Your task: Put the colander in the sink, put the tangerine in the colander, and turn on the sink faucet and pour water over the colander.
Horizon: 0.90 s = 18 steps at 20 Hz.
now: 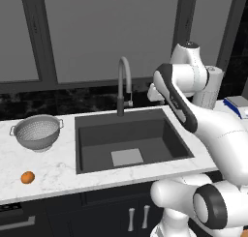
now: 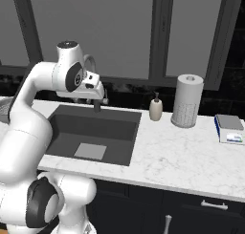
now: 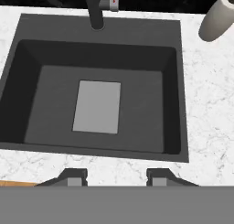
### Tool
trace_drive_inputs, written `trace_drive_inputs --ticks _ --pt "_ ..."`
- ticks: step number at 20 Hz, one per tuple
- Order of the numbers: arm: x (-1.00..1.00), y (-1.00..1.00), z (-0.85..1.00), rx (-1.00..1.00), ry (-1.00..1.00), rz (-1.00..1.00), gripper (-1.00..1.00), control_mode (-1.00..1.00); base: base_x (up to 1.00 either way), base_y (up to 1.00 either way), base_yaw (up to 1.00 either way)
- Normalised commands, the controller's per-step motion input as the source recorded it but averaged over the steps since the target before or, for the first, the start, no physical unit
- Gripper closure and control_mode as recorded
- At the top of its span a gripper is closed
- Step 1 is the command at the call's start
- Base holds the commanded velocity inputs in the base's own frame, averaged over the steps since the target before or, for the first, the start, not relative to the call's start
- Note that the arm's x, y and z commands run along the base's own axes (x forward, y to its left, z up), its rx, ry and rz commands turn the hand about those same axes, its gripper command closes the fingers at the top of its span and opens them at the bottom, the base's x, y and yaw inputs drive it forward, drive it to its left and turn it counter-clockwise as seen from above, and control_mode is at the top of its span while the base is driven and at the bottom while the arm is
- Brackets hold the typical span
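Note:
The silver perforated colander stands upright on the white marble counter left of the sink. The small orange tangerine lies on the counter in front of it, near the front edge. The dark sink holds nothing, and a lighter grey square marks its bottom. The gooseneck sink faucet rises behind the basin, and no water runs from it. My gripper hangs high above the sink, looking down into it. Its fingertips stand apart with nothing between them. It is far to the right of the colander and the tangerine.
A soap dispenser and a paper towel roll stand on the counter right of the sink, with a small scale further right. Dark windows back the counter. My own arm crosses over the sink's right side.

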Motion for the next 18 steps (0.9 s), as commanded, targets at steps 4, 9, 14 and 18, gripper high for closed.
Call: trace_drive_inputs --ticks 4,9,14,18 --pt "-0.04 0.37 0.00 -0.03 0.00 -0.03 -1.00 -1.00 0.00 0.00 0.00" --pt "-0.26 0.76 -0.16 -0.01 -0.01 -0.09 -1.00 -1.00 0.00 0.00 0.00" --pt "-0.43 0.67 -0.36 0.14 0.00 -0.07 -1.00 -1.00 0.00 0.00 0.00" --pt "-0.32 0.77 -0.22 0.26 0.00 -0.08 -1.00 -1.00 0.00 0.00 0.00"
